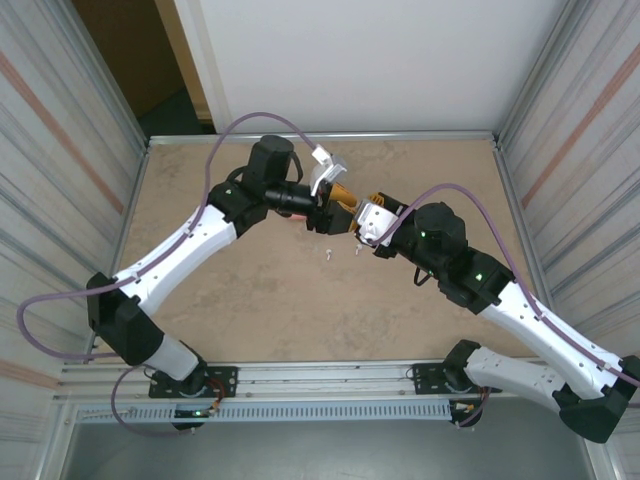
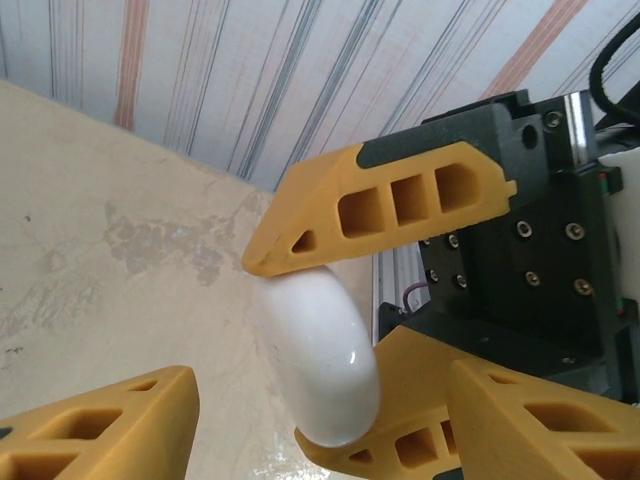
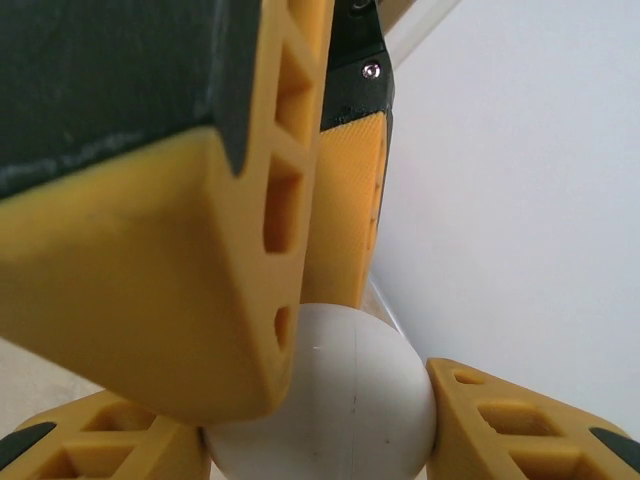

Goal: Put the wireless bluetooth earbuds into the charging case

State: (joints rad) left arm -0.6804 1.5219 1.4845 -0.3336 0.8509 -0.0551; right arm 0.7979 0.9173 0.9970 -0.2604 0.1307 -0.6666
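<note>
Two earbuds [image 1: 328,252] on table [image 1: 250,320], overhead | right gripper [image 3: 320,440] clamps white case [image 2: 320,350] | left gripper [image 2: 322,400] apart

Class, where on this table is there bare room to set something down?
Free: the near table between left arm, right arm and base rail; both far corners. Crowded: the middle, where left gripper and right gripper meet near two white earbuds.

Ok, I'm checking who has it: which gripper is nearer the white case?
Right. The right gripper grips the white case between its fingers; the left gripper stands open around it, one finger close against it.
</note>
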